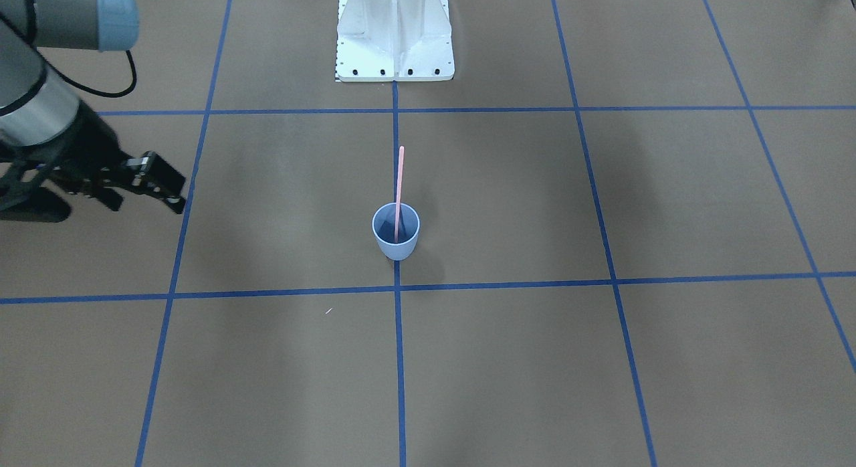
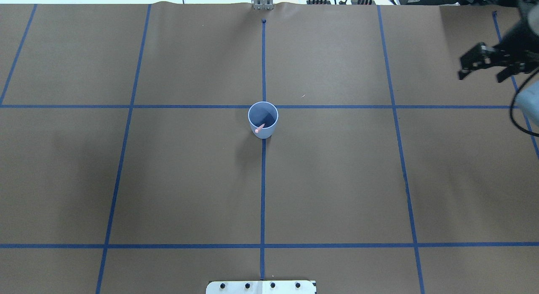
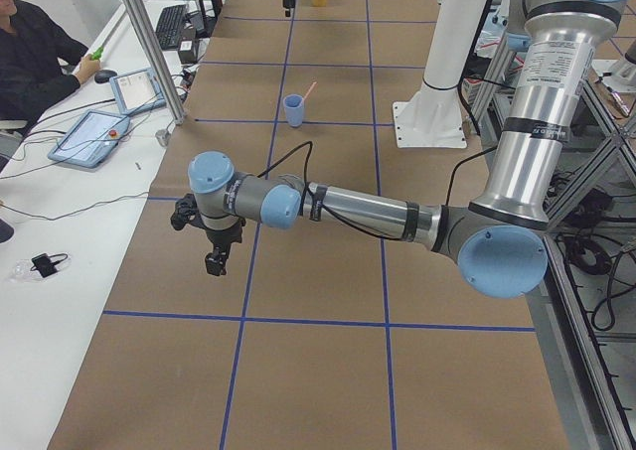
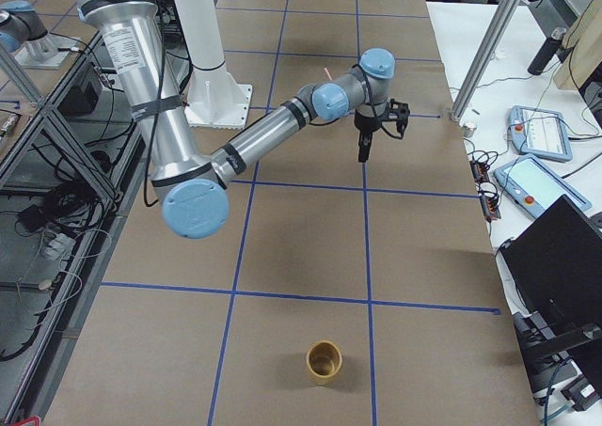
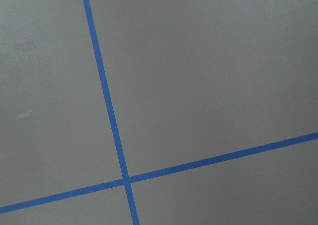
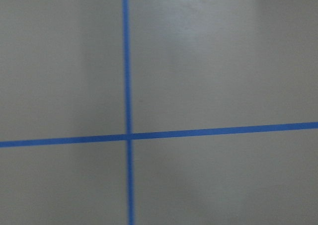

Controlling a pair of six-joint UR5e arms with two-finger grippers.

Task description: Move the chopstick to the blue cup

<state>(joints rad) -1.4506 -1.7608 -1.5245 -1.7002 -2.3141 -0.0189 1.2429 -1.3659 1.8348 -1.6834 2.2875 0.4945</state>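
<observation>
My left claw (image 3: pixel 213 255) hangs over the bench (image 2: pixel 168 180) well to the left of the blue cup (image 1: pixel 396 249); it is released. The chopstick (image 1: pixel 399 186) already stands in the blue cup, long axis tilted toward my side of its rim. My right claw (image 2: pixel 482 73), released and grasping nothing, hovers well to the cup's right, seemingly the nearer of my 2

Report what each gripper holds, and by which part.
Nothing: the right gripper is empty, the left gripper shows nothing either; the chopstick leans free in the blue cup.
</observation>
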